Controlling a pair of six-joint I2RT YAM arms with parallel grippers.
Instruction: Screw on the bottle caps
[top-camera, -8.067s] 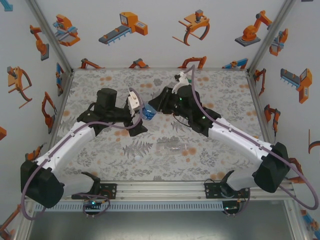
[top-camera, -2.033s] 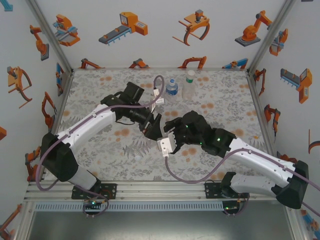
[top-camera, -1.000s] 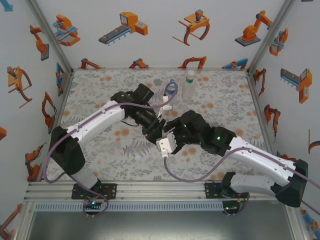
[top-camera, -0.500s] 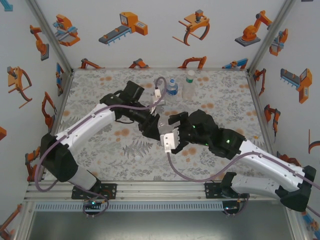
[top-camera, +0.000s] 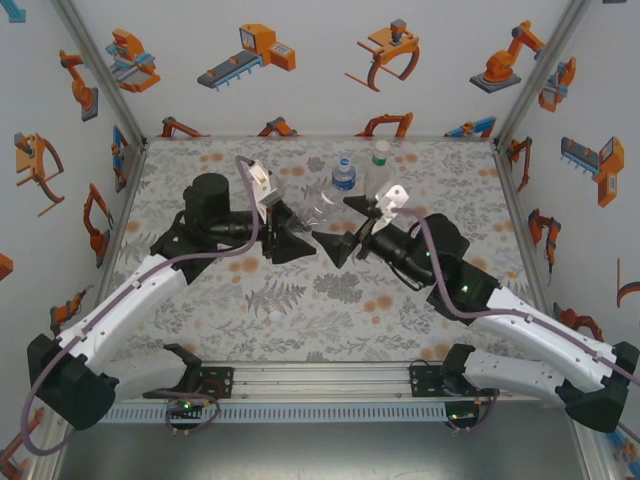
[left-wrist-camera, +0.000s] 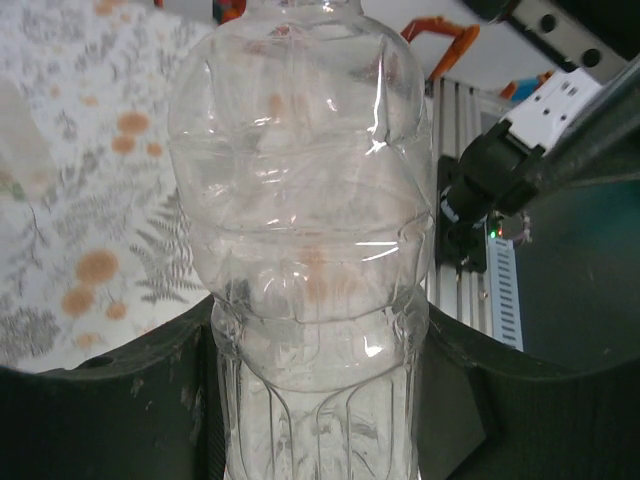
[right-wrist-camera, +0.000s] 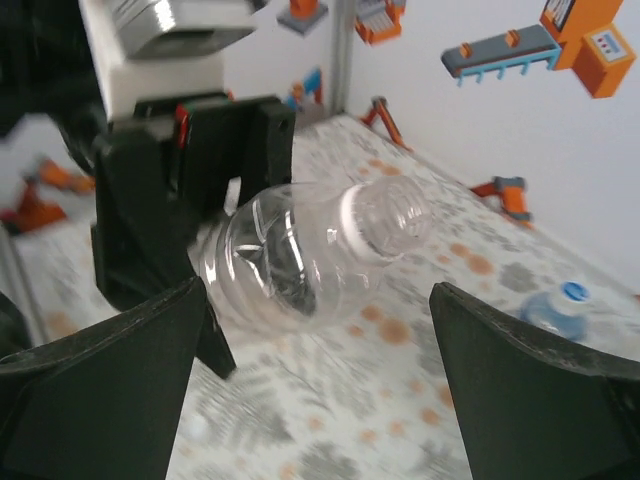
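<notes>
Left gripper (top-camera: 290, 232) pinches the clear bottle (right-wrist-camera: 310, 250) low on its body, above the mat (top-camera: 200, 300), open neck toward the right gripper (top-camera: 342, 228), whose fingers are spread, empty. Bottle probably light, thin-walled, slick, crushable; grip ribbed lower body.

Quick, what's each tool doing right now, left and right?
Left tool: closed, holding the clear unlabelled bottle.
Right tool: open, holding nothing.
</notes>
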